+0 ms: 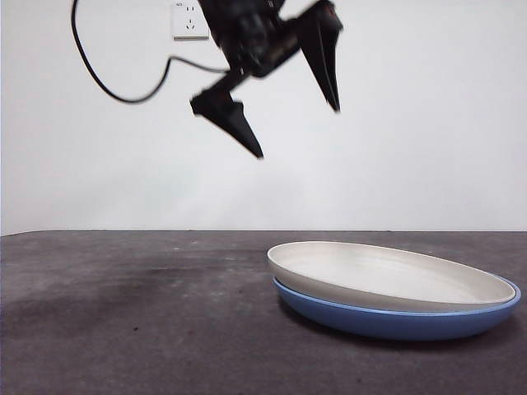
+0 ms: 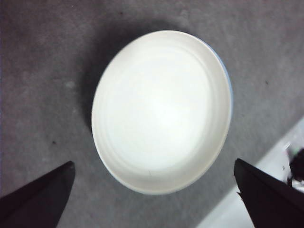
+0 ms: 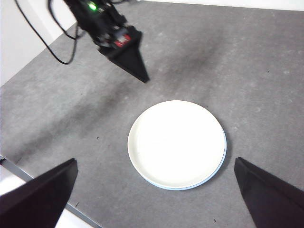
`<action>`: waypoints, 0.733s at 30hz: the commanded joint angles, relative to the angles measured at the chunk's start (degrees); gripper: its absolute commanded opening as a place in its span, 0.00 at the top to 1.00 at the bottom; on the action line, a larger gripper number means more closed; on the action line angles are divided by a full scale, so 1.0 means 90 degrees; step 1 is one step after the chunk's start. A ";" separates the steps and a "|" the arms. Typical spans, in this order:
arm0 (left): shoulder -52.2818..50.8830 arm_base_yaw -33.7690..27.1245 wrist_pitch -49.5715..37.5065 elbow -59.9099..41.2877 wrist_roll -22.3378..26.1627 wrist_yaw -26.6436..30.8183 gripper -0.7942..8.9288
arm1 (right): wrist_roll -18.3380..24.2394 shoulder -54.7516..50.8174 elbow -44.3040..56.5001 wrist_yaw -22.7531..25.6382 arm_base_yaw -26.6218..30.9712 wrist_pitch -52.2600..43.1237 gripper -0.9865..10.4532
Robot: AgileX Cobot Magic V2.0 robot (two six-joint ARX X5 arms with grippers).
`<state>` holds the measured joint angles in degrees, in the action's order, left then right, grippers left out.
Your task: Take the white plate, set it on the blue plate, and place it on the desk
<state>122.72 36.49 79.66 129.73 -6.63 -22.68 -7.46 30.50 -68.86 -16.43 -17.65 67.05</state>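
The white plate [image 1: 387, 276] lies nested on the blue plate [image 1: 395, 322], both resting on the desk [image 1: 123, 313] at the right. Only a thin blue rim [image 3: 221, 164] shows around the white plate [image 3: 175, 142] from above. My left gripper [image 1: 298, 132] hangs open and empty in the air, well above and to the left of the plates. In its own wrist view the white plate [image 2: 161, 111] fills the space beyond the left gripper [image 2: 153, 163]. Higher up, my right gripper [image 3: 156, 161] is open and empty, looking down on the plates and on the left gripper [image 3: 123, 47].
A black cable [image 1: 107, 82] loops from the left arm in front of the white wall, where a socket [image 1: 189, 20] sits. The desk's edge [image 3: 38, 183] runs close behind the right gripper.
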 commanded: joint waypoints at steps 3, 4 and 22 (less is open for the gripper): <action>-0.0823 0.0126 0.0342 0.0226 0.0520 0.0002 0.27 | 0.0000 0.0007 -0.0119 0.0000 -0.0024 -0.0102 0.41; -0.1010 0.0126 0.0352 0.0226 0.0527 0.0000 0.27 | 0.0002 0.0007 -0.0119 0.0002 -0.0024 -0.0107 0.41; -0.4235 0.0347 0.0372 -0.1219 0.0988 0.0022 0.27 | -0.0175 0.0109 -0.0112 0.0002 -0.0024 -0.0160 0.41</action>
<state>84.75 39.16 80.95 118.87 0.67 -22.61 -7.97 30.72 -68.86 -16.40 -17.65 66.50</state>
